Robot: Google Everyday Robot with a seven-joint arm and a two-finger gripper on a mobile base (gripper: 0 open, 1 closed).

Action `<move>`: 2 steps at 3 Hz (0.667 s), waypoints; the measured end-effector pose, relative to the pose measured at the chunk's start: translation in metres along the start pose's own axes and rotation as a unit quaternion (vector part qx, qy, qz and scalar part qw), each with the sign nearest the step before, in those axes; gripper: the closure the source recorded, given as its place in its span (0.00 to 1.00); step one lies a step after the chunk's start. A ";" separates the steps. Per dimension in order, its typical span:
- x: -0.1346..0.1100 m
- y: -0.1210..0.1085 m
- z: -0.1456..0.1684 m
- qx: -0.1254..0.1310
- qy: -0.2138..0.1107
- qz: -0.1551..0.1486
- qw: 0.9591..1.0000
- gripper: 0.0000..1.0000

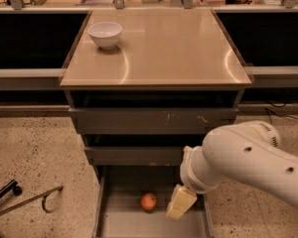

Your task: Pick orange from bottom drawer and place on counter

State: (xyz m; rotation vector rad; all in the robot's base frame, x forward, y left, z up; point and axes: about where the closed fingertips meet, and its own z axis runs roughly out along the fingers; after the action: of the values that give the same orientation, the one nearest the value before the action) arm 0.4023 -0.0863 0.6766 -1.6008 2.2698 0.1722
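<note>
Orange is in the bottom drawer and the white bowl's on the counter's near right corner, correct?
No: the white bowl is at the far left corner of the counter, per the camera view. The orange is in the bottom drawer, the gripper beside it.

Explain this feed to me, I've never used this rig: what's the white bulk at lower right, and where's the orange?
This is one camera view, looking down on a drawer cabinet from the front. The white bulk is the robot's arm, ending in a pale gripper that hangs over the open bottom drawer. The orange lies on the drawer floor, just left of the gripper and apart from it, so it is not held. The tan counter on top carries a white bowl near its far left corner.
</note>
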 end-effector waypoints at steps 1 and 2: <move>0.010 0.014 0.100 -0.034 0.003 0.002 0.999 0.00; 0.015 0.008 0.212 -0.039 -0.016 0.020 0.999 0.00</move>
State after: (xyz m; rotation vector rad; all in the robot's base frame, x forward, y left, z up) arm 0.4367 -0.0333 0.4740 -1.5804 2.2979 0.2962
